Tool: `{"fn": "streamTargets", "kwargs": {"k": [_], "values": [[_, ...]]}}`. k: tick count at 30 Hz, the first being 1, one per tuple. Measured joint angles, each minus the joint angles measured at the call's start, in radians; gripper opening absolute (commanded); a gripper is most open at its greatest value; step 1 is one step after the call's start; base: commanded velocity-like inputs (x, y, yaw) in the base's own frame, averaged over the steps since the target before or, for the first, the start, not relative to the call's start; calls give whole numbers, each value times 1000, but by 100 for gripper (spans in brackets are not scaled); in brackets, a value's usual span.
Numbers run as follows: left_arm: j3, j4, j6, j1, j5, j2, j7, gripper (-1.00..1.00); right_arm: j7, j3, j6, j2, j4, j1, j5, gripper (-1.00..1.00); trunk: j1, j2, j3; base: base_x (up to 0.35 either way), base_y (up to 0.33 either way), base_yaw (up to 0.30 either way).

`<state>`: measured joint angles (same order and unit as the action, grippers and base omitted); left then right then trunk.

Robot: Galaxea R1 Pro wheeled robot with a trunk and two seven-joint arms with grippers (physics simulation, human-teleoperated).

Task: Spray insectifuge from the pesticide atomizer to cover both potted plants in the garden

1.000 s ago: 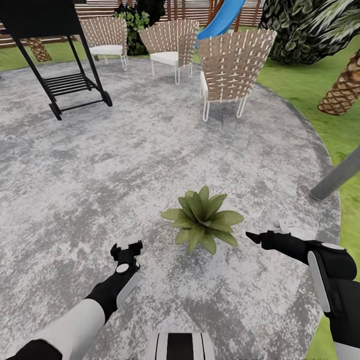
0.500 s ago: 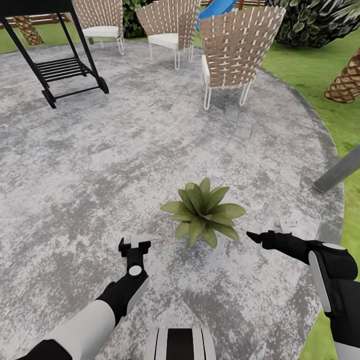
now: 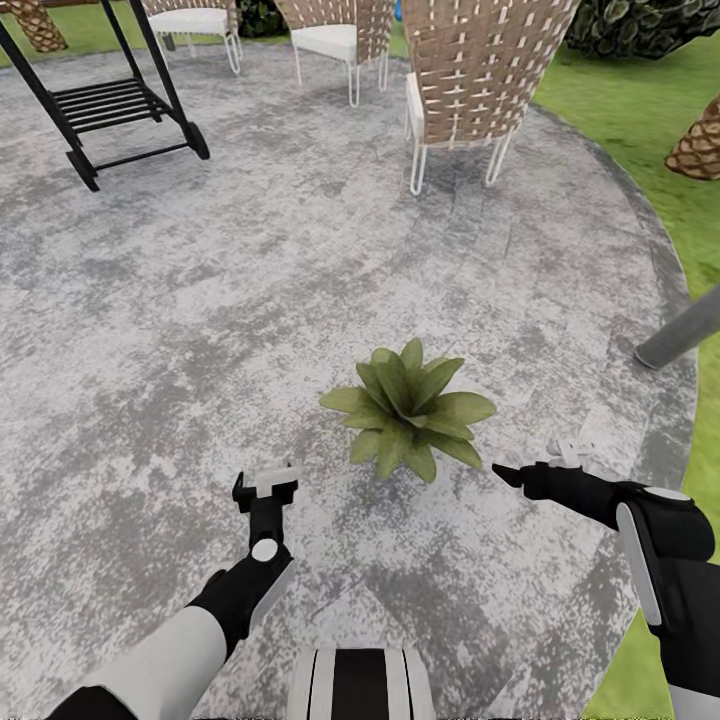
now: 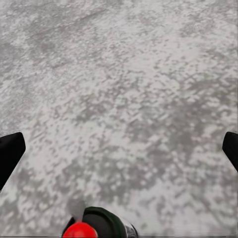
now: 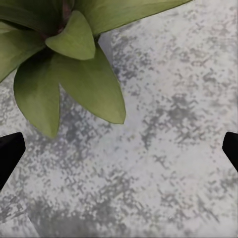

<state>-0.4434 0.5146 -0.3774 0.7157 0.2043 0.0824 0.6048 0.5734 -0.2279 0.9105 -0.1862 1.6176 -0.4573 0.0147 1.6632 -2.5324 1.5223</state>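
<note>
One potted plant [image 3: 408, 410], a low rosette of broad green leaves, sits on the grey stone patio [image 3: 250, 300] just ahead of me. Its leaves [image 5: 74, 44] show close up in the right wrist view, with no white specks on them. My left gripper [image 3: 266, 482] is left of the plant and short of it. The pesticide atomizer [image 4: 101, 223] rides in it, red tip and dark green shoulder showing between the finger bases. My right gripper [image 3: 535, 462] hovers just right of the plant, open and empty. The other plant is out of view.
Woven wicker chairs [image 3: 470, 60] stand at the patio's far side, with a black metal frame [image 3: 110, 100] at far left. A grey post [image 3: 680, 335] leans in at the right edge beside the lawn [image 3: 640, 130]. A scaly palm trunk [image 3: 700, 150] stands further right.
The camera has moved forward and tipped down, so the chairs and frame slid up the picture. My left gripper has reached slightly forward and right. The right arm has held still.
</note>
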Motion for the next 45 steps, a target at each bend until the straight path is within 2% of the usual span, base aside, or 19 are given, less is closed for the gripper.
{"fn": "streamTargets", "kwargs": {"k": [11,22,31,35,40,45], "values": [[6,-1,-11,-1,13,-8,-37,100,0,1,0,1,0,2,-1,100,5,-3,43,0,0,0],[12,-2,-11,-1,15,-13,-45,100,-1,4,0,1,0,2,0,100,10,-5,85,0,0,0],[13,11,-12,-1,13,-36,-31,100,-1,1,1,0,0,2,0,100,10,-5,85,0,0,0],[40,13,-12,-2,16,-47,-35,100,-2,0,1,-1,0,2,0,100,10,-5,85,0,0,0],[52,13,-12,-2,16,-49,-36,100,-1,0,0,-1,0,2,1,100,12,-6,104,0,0,0],[55,13,-12,-2,16,-50,-35,100,-1,0,0,-1,0,2,0,100,12,-6,105,0,0,0]]}}
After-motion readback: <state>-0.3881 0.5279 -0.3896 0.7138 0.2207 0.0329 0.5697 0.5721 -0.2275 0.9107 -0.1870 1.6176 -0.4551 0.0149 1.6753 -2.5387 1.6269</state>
